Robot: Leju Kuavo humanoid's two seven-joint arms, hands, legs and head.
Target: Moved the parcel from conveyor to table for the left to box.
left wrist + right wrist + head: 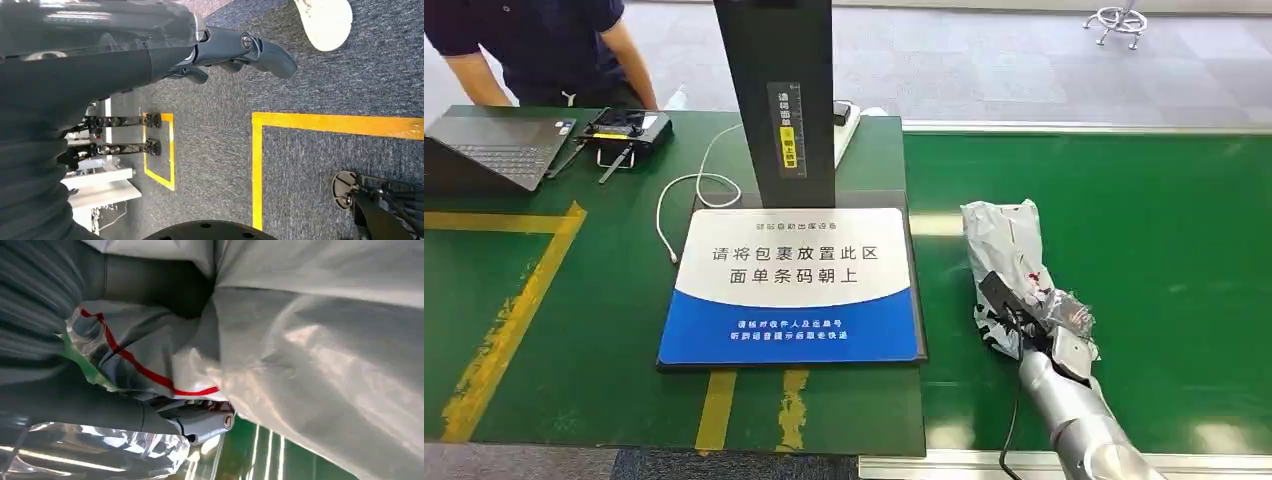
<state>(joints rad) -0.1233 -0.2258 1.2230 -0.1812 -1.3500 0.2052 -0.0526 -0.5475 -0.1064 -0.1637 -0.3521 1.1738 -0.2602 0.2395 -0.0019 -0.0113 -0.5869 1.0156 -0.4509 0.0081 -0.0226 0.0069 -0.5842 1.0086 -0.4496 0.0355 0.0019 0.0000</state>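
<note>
Looking down from the robot's head, the parcel (1009, 270), a crumpled grey-white plastic bag with red and black print, lay on the green conveyor (1164, 260), just right of the desk (574, 330). The right hand (1049, 325) came up from the lower edge on its silver arm and rested on the near end of the parcel, fingers wrapped into the plastic, grasping it. On the desk sat a white and blue sign pad (792, 288) with a dark upright post (782, 100) rising behind it, a white cable (669, 205) curling beside it, a laptop (494, 145) at the far left and a small black device (629, 128) next to that. A person (534, 45) in a dark shirt stood behind the desk.

From the left wrist, the left hand (235, 50) hung over grey carpet (215, 140) marked with yellow tape lines (257, 170); its dark fingers (272, 57) were stretched out and apart, holding nothing.

From the right wrist, the parcel (310, 330) pressed close against the camera, its wrinkled skin showing a red line. The thumb (200, 422) clamped against the plastic, with a strip of green conveyor (240, 455) beneath.
</note>
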